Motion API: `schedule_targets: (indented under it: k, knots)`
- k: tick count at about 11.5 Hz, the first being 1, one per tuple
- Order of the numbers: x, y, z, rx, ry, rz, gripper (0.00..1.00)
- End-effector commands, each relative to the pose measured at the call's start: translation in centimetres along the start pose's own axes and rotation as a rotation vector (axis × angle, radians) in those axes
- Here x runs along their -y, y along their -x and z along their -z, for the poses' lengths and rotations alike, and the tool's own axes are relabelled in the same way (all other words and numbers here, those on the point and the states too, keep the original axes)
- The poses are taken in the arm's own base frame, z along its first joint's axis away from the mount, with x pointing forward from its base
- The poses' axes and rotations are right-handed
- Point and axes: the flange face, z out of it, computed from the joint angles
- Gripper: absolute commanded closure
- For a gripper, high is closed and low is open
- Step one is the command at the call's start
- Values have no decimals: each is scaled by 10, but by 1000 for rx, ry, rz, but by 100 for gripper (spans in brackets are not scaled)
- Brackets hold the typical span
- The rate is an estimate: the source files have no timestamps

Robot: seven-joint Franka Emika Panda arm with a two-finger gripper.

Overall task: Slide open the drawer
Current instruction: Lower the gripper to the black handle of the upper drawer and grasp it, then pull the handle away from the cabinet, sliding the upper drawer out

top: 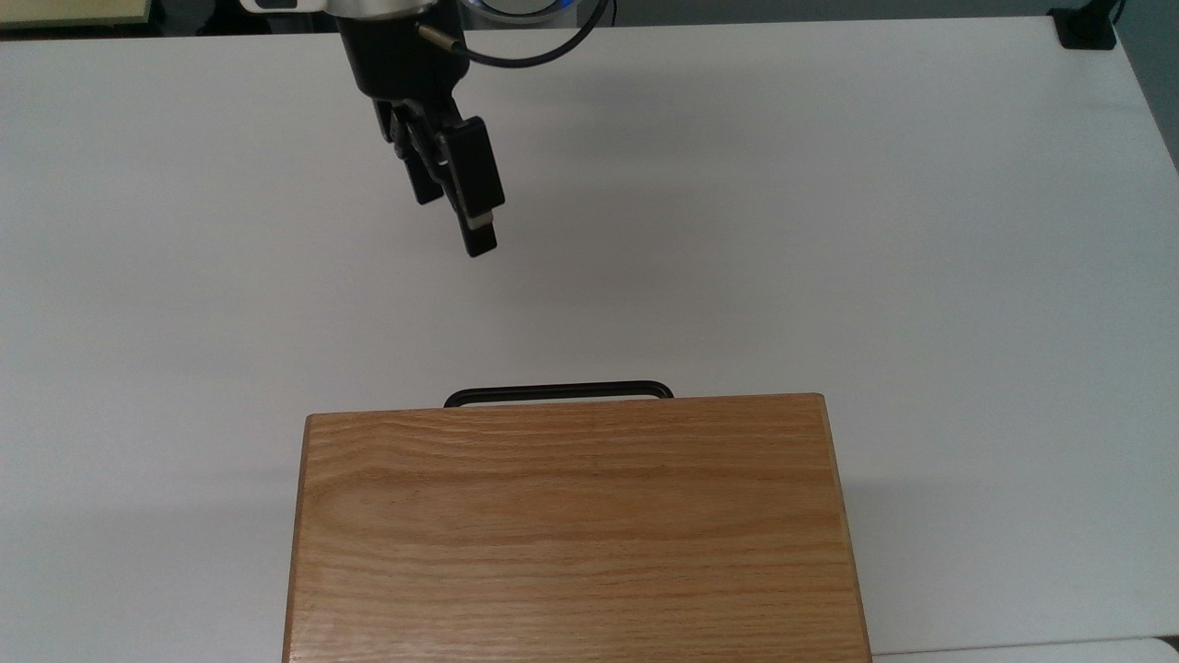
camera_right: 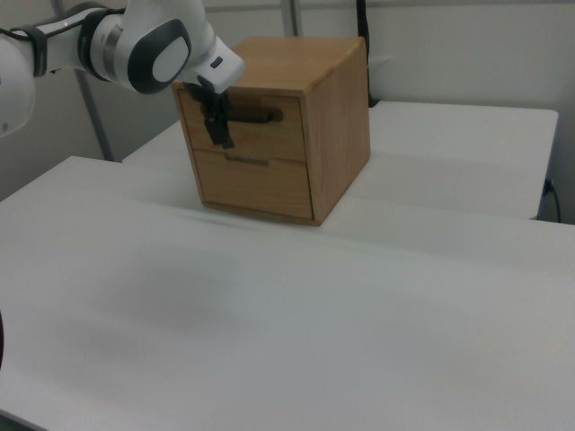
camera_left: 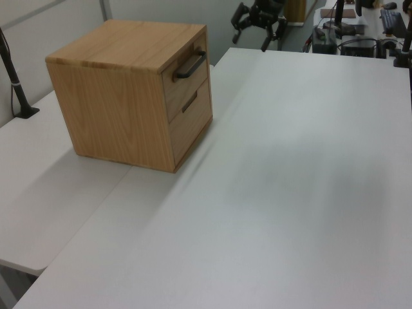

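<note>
Top view: gripper (top: 451, 221) hung over bare white bench (top: 829, 230), well apart from black bar handle (top: 558, 392) poking past cabinet top (top: 576, 525).

Left view: gripper (camera_left: 259, 35) fingers spread apart, holding nothing, beyond cabinet (camera_left: 122, 109). Drawer (camera_left: 188, 80) closed, upper of two fronts; contents hidden.

Right view: gripper (camera_right: 218, 126) overlapped the drawer (camera_right: 247, 126) front; contact unclear.

Even, bright overhead lighting. The white tabletop (top: 829, 230) carries soft, diffuse shadows beside the cabinet (top: 576, 525). Left and right views appear slightly soft.
</note>
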Motion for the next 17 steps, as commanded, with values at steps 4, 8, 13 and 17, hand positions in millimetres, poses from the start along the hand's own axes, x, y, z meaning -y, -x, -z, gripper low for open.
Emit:
schedule_targets:
  k: [4,8,13,17]
  knots:
    - [64,19,-59,-83,-185,-323,14]
    - [80,26,-80,-147,-276,-321,35]
    - [76,33,-96,-164,-232,-268,100]
    - [64,38,-80,-152,-203,-223,100]
